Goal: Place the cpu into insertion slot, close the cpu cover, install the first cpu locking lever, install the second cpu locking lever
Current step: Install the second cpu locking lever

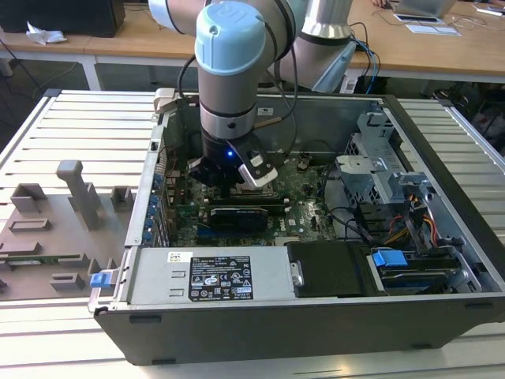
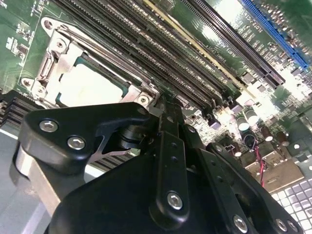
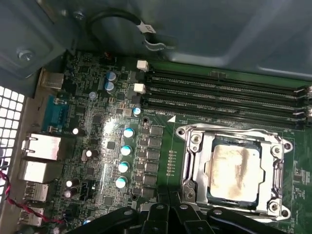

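Observation:
The cpu (image 3: 235, 171) lies flat in the insertion slot (image 3: 233, 130), its pale metal top smudged. Around it the cpu cover (image 3: 194, 165) rests down as a silvery frame. In the second wrist view the cpu (image 2: 90, 87) and cover (image 2: 73, 53) lie just beyond my black fingers. A thin metal lever (image 2: 112, 56) runs along the socket's side next to the memory slots. My gripper (image 3: 169, 196) (image 2: 165, 103) is shut with nothing between its fingers, its tips low at the socket's edge. In the exterior view the gripper (image 1: 227, 180) reaches down inside the computer case.
Long black memory slots (image 3: 224, 92) (image 2: 161, 53) run beside the socket. Capacitors (image 3: 124, 156) and rear ports (image 3: 41, 146) crowd the board. A power supply (image 1: 213, 276), a drive cage (image 1: 394, 181) and loose cables (image 1: 347, 213) hem the arm in. A grey fixture plate (image 1: 55, 221) lies outside the case.

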You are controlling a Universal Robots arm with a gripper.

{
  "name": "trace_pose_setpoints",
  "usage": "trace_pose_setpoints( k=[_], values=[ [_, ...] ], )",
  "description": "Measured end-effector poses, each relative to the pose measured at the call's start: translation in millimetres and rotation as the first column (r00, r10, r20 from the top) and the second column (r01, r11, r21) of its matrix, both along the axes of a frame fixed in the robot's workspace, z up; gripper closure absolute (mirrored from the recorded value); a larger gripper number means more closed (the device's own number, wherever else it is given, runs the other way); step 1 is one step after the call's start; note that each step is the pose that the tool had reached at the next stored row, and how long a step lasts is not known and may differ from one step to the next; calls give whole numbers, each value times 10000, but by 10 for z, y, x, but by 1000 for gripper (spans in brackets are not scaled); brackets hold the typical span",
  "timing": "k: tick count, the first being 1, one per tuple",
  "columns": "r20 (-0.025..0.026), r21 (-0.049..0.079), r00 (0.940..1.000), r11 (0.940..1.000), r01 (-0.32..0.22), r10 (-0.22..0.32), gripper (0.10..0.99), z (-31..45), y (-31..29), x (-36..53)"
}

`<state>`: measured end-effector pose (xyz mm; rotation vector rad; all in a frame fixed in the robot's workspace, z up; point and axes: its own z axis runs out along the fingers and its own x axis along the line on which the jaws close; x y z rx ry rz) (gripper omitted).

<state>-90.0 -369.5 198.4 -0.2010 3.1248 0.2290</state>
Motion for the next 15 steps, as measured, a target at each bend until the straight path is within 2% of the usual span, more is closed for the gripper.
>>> trace_pose_setpoints(
  k=[2, 6, 10, 11, 13, 15],
  values=[
    [4, 45, 10000, 10000, -67, 67, 980, -3, -3, 1],
    [7, 95, 10000, 9999, -97, 97, 980, -3, -56, 1],
    [9, 107, 9999, 9999, -112, 112, 980, 12, -58, 1],
    [10, 107, 9999, 9999, -113, 113, 980, 30, -58, 1],
    [12, 109, 9999, 9999, -113, 113, 980, 146, -58, 1],
    [12, 111, 9999, 9999, -112, 112, 980, 215, -57, 1]
  ],
)
